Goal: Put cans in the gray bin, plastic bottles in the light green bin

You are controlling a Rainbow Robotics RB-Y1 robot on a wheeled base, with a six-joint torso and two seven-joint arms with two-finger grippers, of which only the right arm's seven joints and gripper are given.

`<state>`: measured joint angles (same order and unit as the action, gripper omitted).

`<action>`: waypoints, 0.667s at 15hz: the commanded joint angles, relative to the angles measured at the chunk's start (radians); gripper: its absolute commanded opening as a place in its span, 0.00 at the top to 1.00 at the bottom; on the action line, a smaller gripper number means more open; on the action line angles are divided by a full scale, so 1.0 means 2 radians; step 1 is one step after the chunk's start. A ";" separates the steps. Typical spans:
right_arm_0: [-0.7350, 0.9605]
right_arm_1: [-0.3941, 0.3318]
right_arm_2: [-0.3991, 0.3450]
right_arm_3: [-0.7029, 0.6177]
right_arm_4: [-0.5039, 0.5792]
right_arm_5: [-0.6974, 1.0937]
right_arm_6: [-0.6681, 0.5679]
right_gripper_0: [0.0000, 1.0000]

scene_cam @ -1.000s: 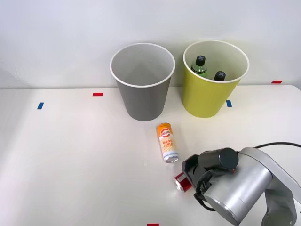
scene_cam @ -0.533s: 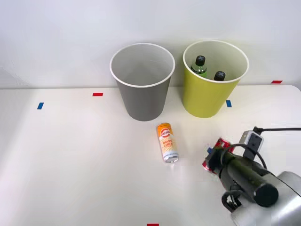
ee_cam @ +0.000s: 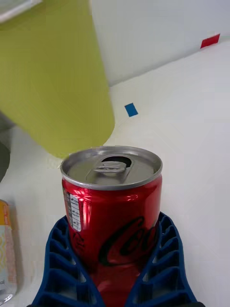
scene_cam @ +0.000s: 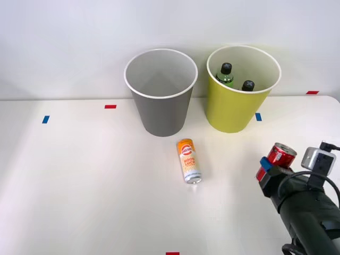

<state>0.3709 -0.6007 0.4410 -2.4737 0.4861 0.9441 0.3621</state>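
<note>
The white table (scene_cam: 79, 180) carries two tall tapered bins side by side at its far edge: the gray bin (scene_cam: 162, 106) on the robot's left, its inside bare as far as can be seen, and the light green bin (scene_cam: 236, 109) on its right, with the two green-tinted plastic bottles (scene_cam: 234, 75) standing inside, black caps up. The right arm comes in at the near right corner, and its right gripper (scene_cam: 268, 172) is clamped on the red can (ee_cam: 112, 206), which stands upright in the blue ribbed fingers (ee_cam: 62, 254) with its opened silver end up, lifted clear of the table. The coming move turns on this: the gray bin lies forward and to the robot's left of the held can, while the light green bin is the nearer one, almost straight ahead, so the carry probably has to cross leftward past it. The orange-and-white can (scene_cam: 189, 160) lies on its side just in front of the gray bin, long axis running roughly toward the robot, silver end nearest. The red can's lower part is hidden by the fingers, and the bottles' bodies by the bin wall.
</note>
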 commanded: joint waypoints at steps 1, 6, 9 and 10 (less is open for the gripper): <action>0.012 -0.022 -0.019 0.000 0.038 -0.028 0.001 1.00; 0.013 -0.029 -0.050 0.000 0.049 -0.090 0.001 1.00; 0.012 -0.030 -0.062 0.000 0.050 -0.146 -0.002 1.00; 0.012 -0.029 -0.067 0.008 0.055 -0.178 -0.003 1.00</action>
<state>0.3962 -0.6608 0.3174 -2.4704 0.5876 0.6487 0.3575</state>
